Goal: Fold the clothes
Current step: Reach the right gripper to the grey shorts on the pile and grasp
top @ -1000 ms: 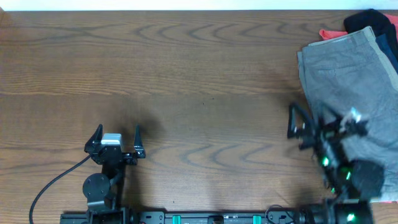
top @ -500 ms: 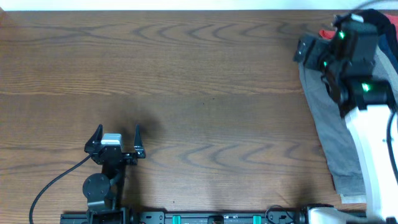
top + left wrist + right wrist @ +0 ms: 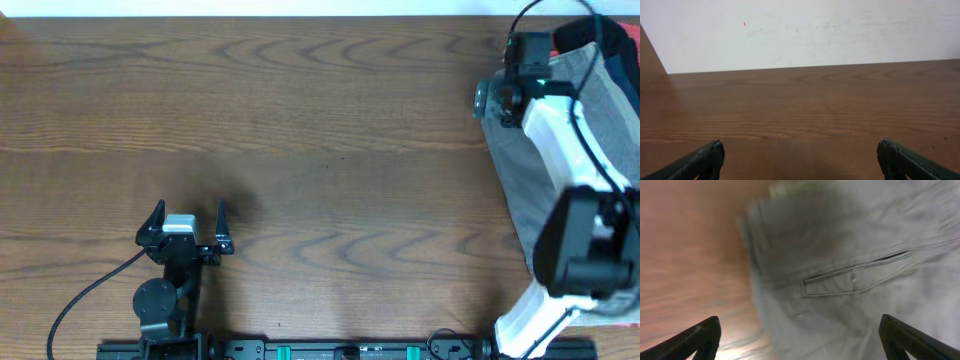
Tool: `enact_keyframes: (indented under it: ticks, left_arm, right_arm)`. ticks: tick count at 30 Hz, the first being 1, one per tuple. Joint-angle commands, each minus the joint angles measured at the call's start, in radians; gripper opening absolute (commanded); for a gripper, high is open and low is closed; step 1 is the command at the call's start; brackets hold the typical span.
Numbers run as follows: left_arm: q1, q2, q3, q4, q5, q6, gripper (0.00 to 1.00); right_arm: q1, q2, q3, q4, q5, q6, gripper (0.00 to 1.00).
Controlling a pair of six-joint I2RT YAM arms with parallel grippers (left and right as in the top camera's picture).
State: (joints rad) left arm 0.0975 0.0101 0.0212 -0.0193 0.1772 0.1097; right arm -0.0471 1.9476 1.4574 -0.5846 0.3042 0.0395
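Note:
Grey-green shorts (image 3: 520, 175) lie at the table's right edge on top of a pile; a navy piece (image 3: 585, 30) shows behind them, and the red piece shows at the pile's far end. My right gripper (image 3: 510, 75) is open and hovers over the shorts' far left corner. In the right wrist view the shorts (image 3: 850, 275) fill the middle and right of the frame with a slit back pocket, between my open fingers (image 3: 800, 340), blurred. My left gripper (image 3: 186, 222) is open and empty near the table's front left; its wrist view shows only bare wood between the fingers (image 3: 800, 160).
The wooden table (image 3: 300, 130) stretches left of the pile. A white wall (image 3: 800, 30) stands behind the far edge. My right arm (image 3: 570, 150) reaches across the shorts from the front right. A black cable (image 3: 80, 300) runs from the left arm.
My right arm has swung from the front right over the shorts to their far left corner, gripper open. The left arm has not moved.

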Motion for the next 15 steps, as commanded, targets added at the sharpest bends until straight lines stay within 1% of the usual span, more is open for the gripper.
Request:
enact_keyframes:
  ticks: [1, 6, 10, 11, 13, 15]
  left_arm:
    - [0.006, -0.006, -0.017, -0.032, 0.014, 0.014, 0.98]
    - [0.006, -0.006, -0.017, -0.032, 0.014, 0.014, 0.98]
    - [0.006, -0.006, -0.017, -0.032, 0.014, 0.014, 0.98]
    - [0.006, -0.006, -0.017, -0.032, 0.014, 0.014, 0.98]
    - [0.006, -0.006, -0.017, -0.032, 0.014, 0.014, 0.98]
    - [0.006, -0.006, -0.017, -0.032, 0.014, 0.014, 0.98]
  right_arm:
    - [-0.01, 0.081, 0.03, 0.018, 0.039, -0.042, 0.98]
    - [-0.011, 0.18, 0.03, 0.086, 0.039, -0.049, 0.99]
    - [-0.011, 0.213, 0.03, 0.122, 0.036, -0.048, 0.97]
    - [-0.011, 0.214, 0.029, 0.126, 0.036, -0.049, 0.95]
    - [-0.012, 0.215, 0.029, 0.135, 0.036, -0.048, 0.83]
    - [-0.012, 0.215, 0.029, 0.142, 0.036, -0.049, 0.65]
